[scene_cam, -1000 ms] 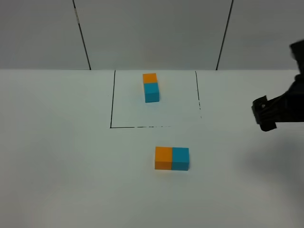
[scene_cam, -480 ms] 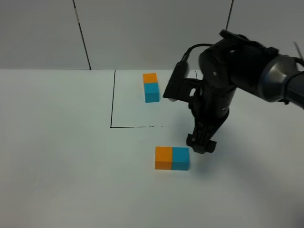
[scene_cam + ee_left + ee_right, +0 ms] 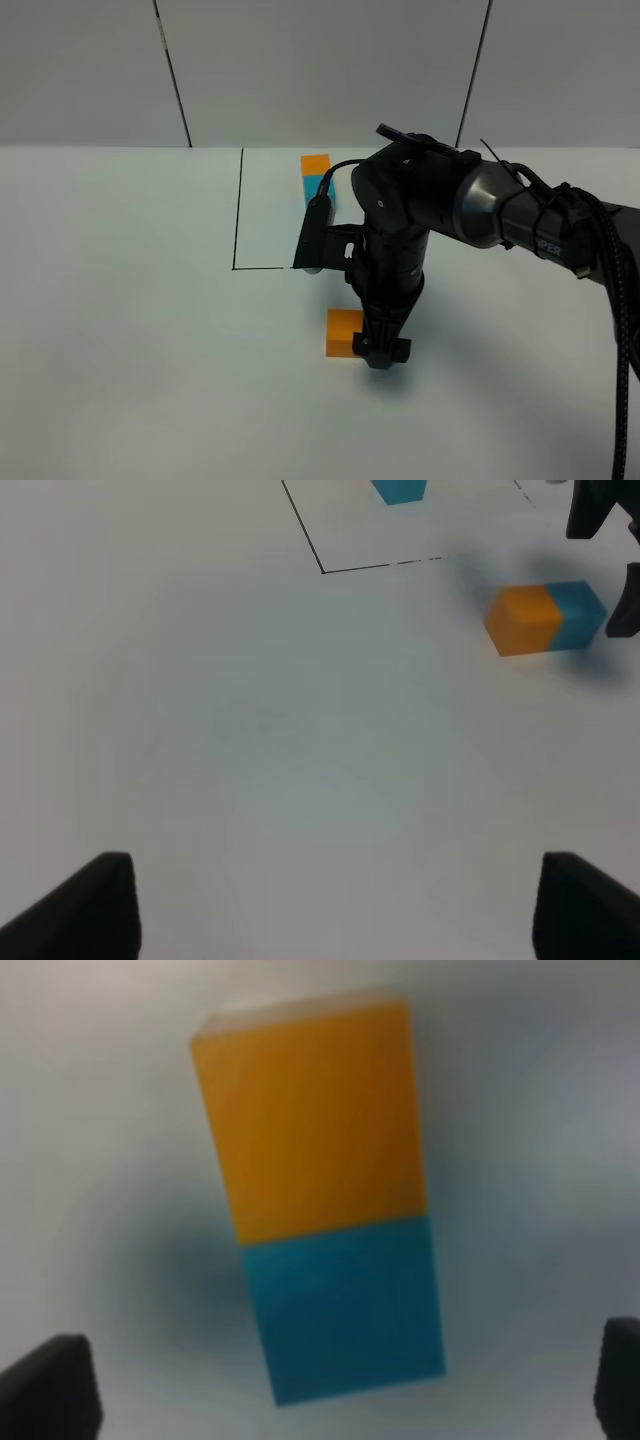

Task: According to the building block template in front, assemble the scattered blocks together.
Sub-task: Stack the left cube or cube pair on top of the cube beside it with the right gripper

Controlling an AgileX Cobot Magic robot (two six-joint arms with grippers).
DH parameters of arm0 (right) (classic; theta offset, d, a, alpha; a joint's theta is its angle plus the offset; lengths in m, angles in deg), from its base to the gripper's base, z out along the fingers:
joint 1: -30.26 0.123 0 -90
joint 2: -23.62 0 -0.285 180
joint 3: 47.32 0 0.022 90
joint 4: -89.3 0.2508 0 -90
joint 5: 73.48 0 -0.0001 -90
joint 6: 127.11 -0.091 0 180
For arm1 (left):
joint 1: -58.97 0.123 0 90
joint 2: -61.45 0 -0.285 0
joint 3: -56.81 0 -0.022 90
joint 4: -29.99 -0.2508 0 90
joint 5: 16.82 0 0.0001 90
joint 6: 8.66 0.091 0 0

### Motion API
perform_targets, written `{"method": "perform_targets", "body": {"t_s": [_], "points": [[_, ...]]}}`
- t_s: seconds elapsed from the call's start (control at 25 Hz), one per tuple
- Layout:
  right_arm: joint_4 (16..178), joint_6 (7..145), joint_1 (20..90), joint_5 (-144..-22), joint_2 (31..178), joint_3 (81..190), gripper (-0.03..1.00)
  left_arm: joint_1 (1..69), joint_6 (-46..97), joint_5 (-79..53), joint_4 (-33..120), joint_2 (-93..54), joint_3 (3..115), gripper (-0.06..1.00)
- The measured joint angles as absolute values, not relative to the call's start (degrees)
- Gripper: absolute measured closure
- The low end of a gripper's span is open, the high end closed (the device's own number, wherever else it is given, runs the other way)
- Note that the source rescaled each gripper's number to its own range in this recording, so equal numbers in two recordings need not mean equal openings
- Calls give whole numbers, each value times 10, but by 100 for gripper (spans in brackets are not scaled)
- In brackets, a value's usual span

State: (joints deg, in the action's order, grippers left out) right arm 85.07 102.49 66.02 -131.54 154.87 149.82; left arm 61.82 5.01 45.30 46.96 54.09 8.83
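1. While the right gripper point(image 3: 385, 350) is hovering low over the scattered blocks point(image 3: 545, 618), they're sitting mid-table just in front of the black outline point(image 3: 237, 215), orange cube point(image 3: 343, 332) and cyan cube point(image 3: 345, 1305) touching face to face.
2. Right fingers point(image 3: 45, 1390) are showing spread wide in the wrist cam, one tip each side, nothing pinched. Cyan end is lying nearest btw them, orange end pointing away.
3. So the pair's long axis is running straight out from the fingers. A squeeze would be closing across the cyan cube's short width, I reckon.
4. Ext cam: pair is lying crosswise, orange on the left, cyan hidden behind the gripper. Template point(image 3: 316, 165) inside the outline is running front-to-back, orange at the far end. Prob a quarter turn is what's missing.
5. Left gripper point(image 3: 345, 910) is hanging well apart, fingers spread, empty. Right arm is clearly nearer.
6. Room: bare table point(image 3: 120, 350) is showing all round the pair, no table edge near it. Only the outline's front line is lying close, so there's space for swinging.
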Motion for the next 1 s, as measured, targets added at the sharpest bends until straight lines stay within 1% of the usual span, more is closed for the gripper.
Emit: {"method": "perform_targets", "body": {"t_s": [0.24, 0.64, 0.76, 1.0], "points": [[865, 1048, 675, -1282, 1561, 1499, -3, 618, 50, 453, 470, 541, 88, 27], [870, 1051, 675, -1246, 1600, 1499, 2, 618, 50, 453, 470, 541, 88, 27], [872, 1051, 675, -1244, 1601, 1499, 6, 618, 50, 453, 470, 541, 88, 27], [875, 1052, 675, -1244, 1611, 1500, 19, 618, 50, 453, 470, 541, 88, 27]]}}
